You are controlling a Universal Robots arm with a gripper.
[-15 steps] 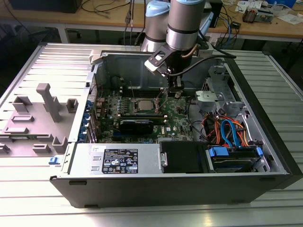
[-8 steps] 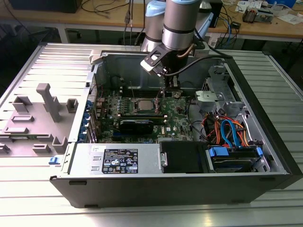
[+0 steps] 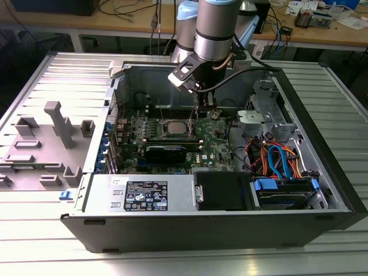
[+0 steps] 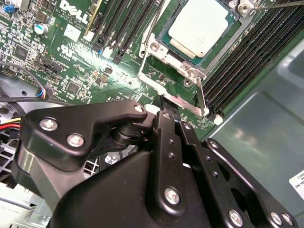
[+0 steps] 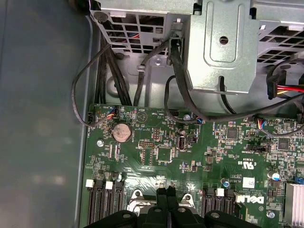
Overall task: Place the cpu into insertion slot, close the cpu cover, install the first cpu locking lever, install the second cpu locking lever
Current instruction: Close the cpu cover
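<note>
Claw (image 4: 171, 116) pinched narrow, tips just beside cpu cover (image 4: 187, 71) standing open beside cpu (image 4: 197, 26) on green motherboard (image 4: 71, 57)

cpu (image 4: 198, 24): matt silver metal | cpu cover (image 4: 187, 71): shiny bare metal | motherboard (image 4: 85, 71): glossy green | gripper (image 5: 166, 192): matt black

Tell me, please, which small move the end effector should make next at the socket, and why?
Probably a slight push on the near edge of the raised cpu cover, to swing it shut. The cpu already lies in the insertion slot, the cover is still raised off it, and the end effector, shut, sits right at that edge. The cover is not yet flat, so go gently.
</note>
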